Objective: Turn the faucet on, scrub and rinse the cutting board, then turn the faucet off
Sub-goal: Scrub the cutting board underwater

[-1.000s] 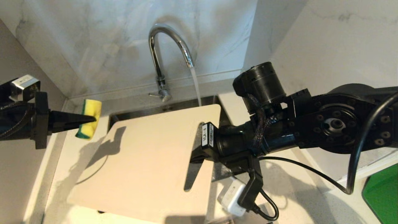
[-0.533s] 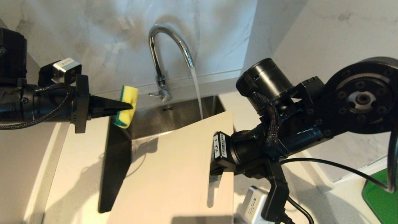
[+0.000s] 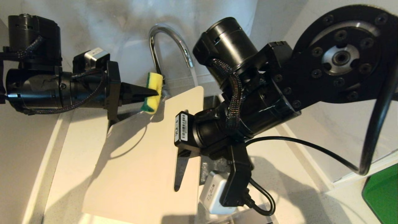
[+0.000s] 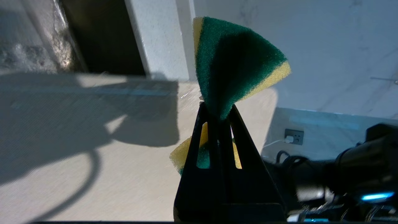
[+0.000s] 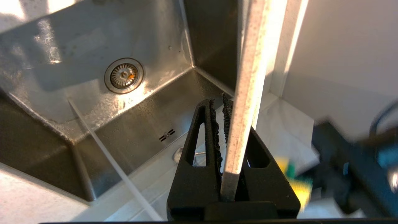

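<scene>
Your left gripper (image 3: 152,91) pinches the sponge (image 3: 151,92) just beside the cutting board (image 3: 140,161), whose edge your right gripper (image 5: 231,124) clamps.

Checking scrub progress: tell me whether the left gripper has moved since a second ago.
Yes. In the head view the left gripper, shut on the sponge, has travelled rightward toward the fixed faucet, from near the left edge to beside its stem.
</scene>
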You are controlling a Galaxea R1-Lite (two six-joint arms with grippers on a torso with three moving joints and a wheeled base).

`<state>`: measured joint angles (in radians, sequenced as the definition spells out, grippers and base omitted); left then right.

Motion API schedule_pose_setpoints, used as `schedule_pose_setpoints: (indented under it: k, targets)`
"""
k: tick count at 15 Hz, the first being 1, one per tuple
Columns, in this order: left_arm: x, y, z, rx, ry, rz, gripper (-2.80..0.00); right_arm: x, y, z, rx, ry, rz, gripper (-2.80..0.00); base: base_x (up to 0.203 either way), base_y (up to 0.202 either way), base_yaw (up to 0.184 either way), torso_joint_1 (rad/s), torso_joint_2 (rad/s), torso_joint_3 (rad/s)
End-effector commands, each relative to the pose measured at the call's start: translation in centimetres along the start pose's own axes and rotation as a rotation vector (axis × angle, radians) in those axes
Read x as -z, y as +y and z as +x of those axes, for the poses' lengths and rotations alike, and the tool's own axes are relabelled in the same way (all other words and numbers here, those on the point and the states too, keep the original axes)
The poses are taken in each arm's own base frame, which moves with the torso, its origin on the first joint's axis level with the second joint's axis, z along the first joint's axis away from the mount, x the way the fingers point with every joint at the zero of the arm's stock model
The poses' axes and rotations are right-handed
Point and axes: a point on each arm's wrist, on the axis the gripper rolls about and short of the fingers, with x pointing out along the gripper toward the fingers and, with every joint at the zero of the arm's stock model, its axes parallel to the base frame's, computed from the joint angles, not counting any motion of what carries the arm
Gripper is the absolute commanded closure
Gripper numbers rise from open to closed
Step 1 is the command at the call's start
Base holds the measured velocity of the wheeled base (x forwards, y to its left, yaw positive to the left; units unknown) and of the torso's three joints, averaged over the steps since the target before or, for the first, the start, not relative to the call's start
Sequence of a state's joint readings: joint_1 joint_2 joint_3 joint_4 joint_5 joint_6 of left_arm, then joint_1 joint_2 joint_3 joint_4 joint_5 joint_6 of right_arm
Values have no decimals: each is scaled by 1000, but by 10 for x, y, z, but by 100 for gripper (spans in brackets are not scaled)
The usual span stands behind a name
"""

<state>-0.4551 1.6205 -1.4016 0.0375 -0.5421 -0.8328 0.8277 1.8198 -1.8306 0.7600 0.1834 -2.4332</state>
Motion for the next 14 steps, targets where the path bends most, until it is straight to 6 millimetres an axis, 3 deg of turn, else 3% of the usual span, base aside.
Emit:
schedule_pose_setpoints:
  k: [1,8,14]
  targets:
    - [-6,2,6,4,-5,-3,0,-4,-5,15,-13,-30,-27,0,0,0,0,0,0,0]
    - [-5,16,22,-26,25,-25,0,-3,-4,17,-23,-28,-31,0,0,0,0,0,0,0]
    - [-3,29,33,-54,49,-39,0,-2,-8,2,-2,7,-38,0,0,0,0,0,0,0]
